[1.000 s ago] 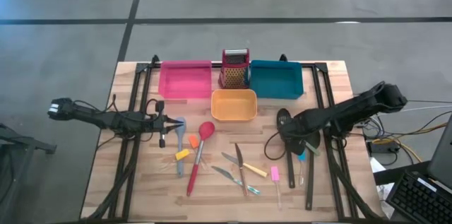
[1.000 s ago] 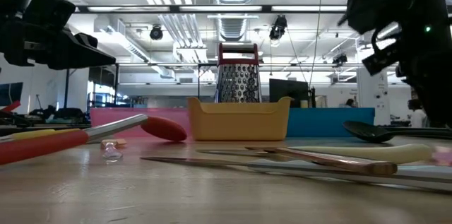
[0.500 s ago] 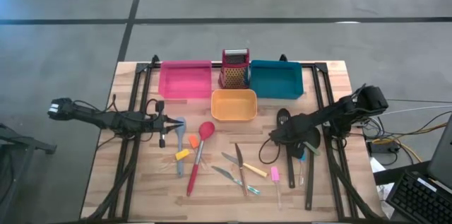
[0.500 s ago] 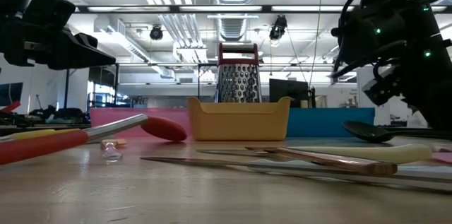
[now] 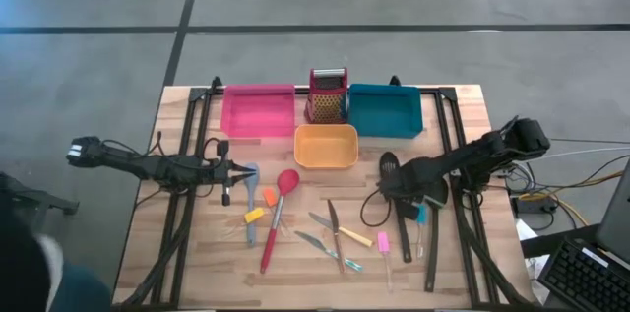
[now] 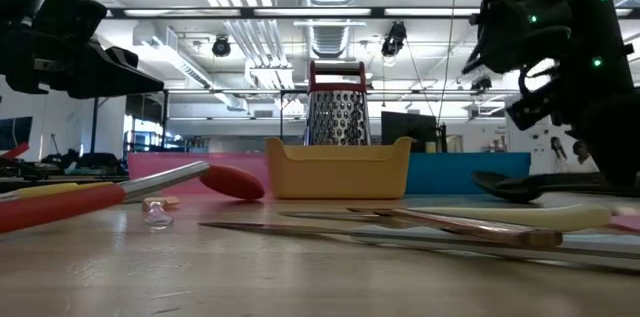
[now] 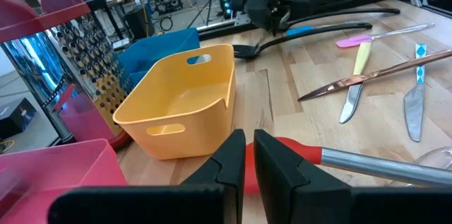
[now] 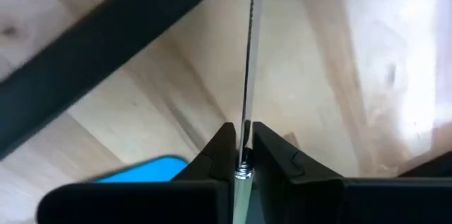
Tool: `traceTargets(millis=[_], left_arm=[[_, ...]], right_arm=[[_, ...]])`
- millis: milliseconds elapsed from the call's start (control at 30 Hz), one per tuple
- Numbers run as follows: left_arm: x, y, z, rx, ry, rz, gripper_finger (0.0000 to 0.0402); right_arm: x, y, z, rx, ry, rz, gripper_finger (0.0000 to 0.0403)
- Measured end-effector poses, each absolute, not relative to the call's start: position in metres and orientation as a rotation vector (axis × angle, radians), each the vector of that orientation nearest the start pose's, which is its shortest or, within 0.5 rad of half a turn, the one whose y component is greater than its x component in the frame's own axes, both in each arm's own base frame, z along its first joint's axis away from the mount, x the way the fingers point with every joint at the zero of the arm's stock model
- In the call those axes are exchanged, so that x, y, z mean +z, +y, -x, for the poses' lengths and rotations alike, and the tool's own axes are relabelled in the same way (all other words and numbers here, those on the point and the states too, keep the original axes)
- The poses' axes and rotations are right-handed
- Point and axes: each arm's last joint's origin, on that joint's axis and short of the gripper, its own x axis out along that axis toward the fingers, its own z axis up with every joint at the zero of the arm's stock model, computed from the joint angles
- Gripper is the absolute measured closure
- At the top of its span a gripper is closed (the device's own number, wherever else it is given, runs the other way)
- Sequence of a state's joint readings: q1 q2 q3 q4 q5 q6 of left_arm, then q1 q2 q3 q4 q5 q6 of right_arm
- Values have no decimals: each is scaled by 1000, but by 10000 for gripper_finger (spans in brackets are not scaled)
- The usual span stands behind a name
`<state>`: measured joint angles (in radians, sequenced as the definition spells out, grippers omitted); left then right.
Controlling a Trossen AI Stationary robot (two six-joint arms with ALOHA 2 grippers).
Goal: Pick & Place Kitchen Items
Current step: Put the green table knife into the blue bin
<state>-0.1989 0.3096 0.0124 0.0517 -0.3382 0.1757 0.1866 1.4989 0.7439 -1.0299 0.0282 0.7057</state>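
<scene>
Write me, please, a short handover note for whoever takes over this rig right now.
Left gripper: fingers shut, empty, over the table's left side near the long red-headed spoon.
Right gripper: fingers shut on a slim metal utensil shaft, low over the table's right side.
Items: the other utensils lie loose on the wooden table.
Done: nothing placed; pink rectangular tray, orange tray and teal tray look empty.
Left: lift, place, then everything else.

A red grater [image 5: 328, 94] stands between pink [image 5: 258, 112] and teal trays [image 5: 385, 110].
</scene>
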Motion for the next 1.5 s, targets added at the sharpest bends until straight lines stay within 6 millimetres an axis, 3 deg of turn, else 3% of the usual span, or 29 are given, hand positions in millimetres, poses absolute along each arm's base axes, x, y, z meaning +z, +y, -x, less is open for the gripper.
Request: traceTargets(millis=[233,500,633,867,1067,1267,1500], left_arm=[[146,-13,-112,118,248,-240,367],[146,-13,-112,118,248,-240,367],[146,-13,-112,118,248,-240,367],[146,-13,-112,118,249,-240,367],[146,-13,-112,117,249,-240,367],[146,-13,-112,117,249,-240,367],[146,-13,-112,117,249,-240,367]], right_arm=[[177,35,-197,-472,1589,-338,385],[220,16,-204,-563,1341,-176,388],[237,-5,-215,-596,1285,-122,388],[270,-59,-240,-656,1250,-20,389],[291,-103,-250,-715,1237,-16,389],[289,-134,-256,-748,1278,-16,389],[256,-165,-268,-739,1401,-31,389]])
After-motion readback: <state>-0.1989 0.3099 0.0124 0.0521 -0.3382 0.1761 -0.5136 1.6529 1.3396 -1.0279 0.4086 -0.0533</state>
